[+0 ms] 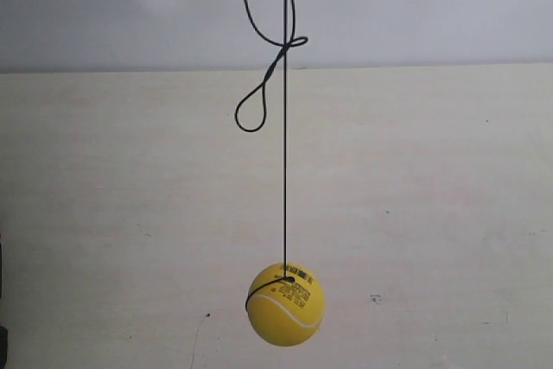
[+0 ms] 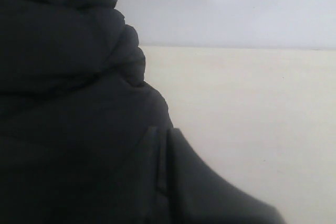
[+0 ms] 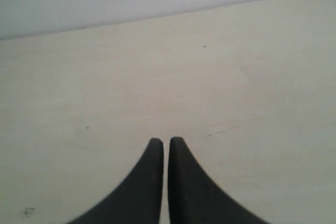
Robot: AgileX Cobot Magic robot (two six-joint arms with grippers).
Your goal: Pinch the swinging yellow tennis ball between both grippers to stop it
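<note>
yellow tennis ball hangs on its string above the table

the yellow tennis ball (image 1: 286, 304) hangs from a thin black string (image 1: 285, 179) that runs straight up from its top and out of the exterior view. high above the ball the string is knotted, and a slack loop (image 1: 251, 114) droops to one side. a white seam curves across the ball's lower face, with small black print near where the string joins. behind the ball lies the pale table (image 1: 449, 213), and a grey-white wall (image 1: 432, 6) stands further back. only the string touches the ball. the right claw (image 3: 166, 142) has its two tapered black jaws drawn together, a thin slit between them, gripping nothing. the left claw (image 2: 157, 182) is a blurred dark mass close to the lens; i cannot tell whether it is apart or together.
</note>
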